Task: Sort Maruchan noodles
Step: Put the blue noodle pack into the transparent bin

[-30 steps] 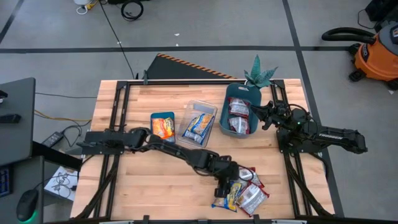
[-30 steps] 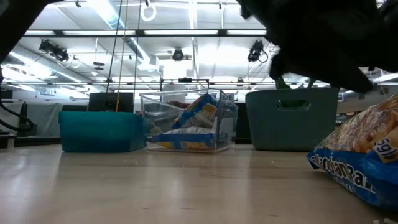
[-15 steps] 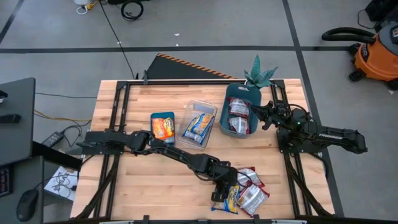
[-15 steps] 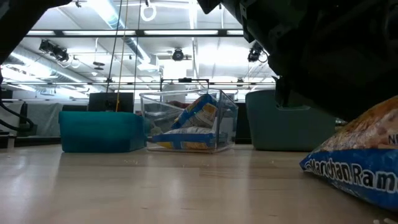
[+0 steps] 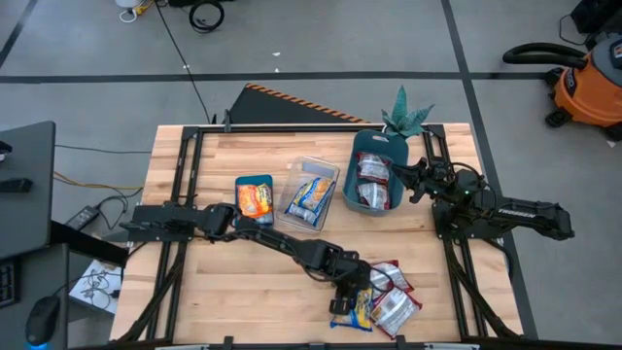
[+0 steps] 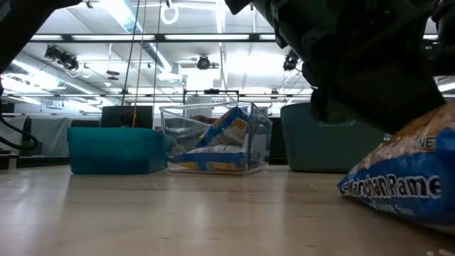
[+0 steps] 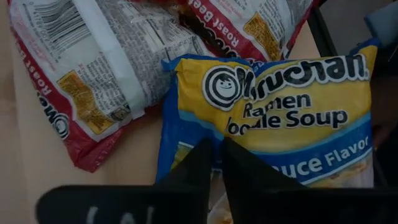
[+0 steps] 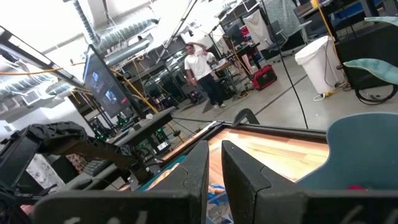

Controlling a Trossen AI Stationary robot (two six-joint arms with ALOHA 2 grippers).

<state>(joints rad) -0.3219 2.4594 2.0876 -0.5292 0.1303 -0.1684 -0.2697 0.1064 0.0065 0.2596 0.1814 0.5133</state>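
Several Maruchan noodle packets lie in a pile at the table's near right. A blue and yellow packet (image 5: 350, 311) (image 7: 292, 106) lies beside two red ones (image 5: 394, 309) (image 7: 93, 68). My left gripper (image 5: 357, 297) (image 7: 214, 158) reaches down onto the pile, its fingers shut on the blue and yellow packet. My right gripper (image 5: 410, 182) (image 8: 214, 163) waits shut beside the large teal bin (image 5: 352, 170), which holds red packets. My left gripper pinches the blue and yellow packet's wrapper (image 7: 214, 134) between its two fingers, near one side edge of the printed face. The fingers come from above, pointing down. In the low view the packet (image 6: 405, 188) sits tilted, its lower edge on the table.
A small teal bin (image 5: 240, 185) (image 6: 117, 151) holds an orange packet. A clear container (image 5: 330, 173) (image 6: 213, 139) holds a blue and yellow packet. A plant (image 5: 403, 115) stands at the far edge. A person (image 8: 199, 65) stands in the room beyond.
My left gripper has gone down and toward the table's near edge onto the pile. The blue and yellow packet has slid a little and tipped up under it.
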